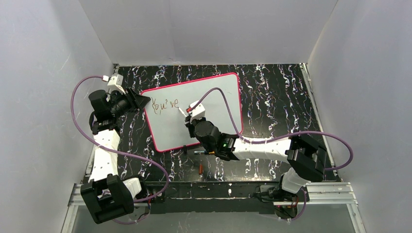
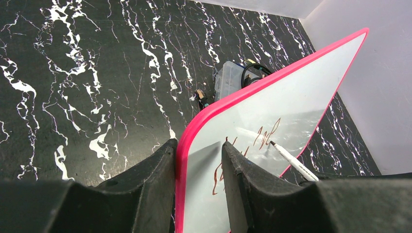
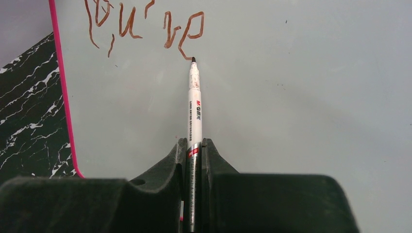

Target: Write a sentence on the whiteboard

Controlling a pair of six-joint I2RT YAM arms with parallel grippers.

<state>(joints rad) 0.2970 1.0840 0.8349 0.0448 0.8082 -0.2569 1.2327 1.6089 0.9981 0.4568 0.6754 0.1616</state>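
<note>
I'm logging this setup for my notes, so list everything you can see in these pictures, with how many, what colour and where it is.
whiteboard: one, white with a pink rim, middle of the table
writing: one short bit, reddish-brown, upper left of the whiteboard
marker: one, white, tip at the end of the writing
small piece: one, orange, on the table, apart from the whiteboard's near edge
table: one, black with white veins, under everything
cables: two, purple, one along each arm
left claw: one, black, shut on the whiteboard's rim
right claw: one, black, shut on the marker
</note>
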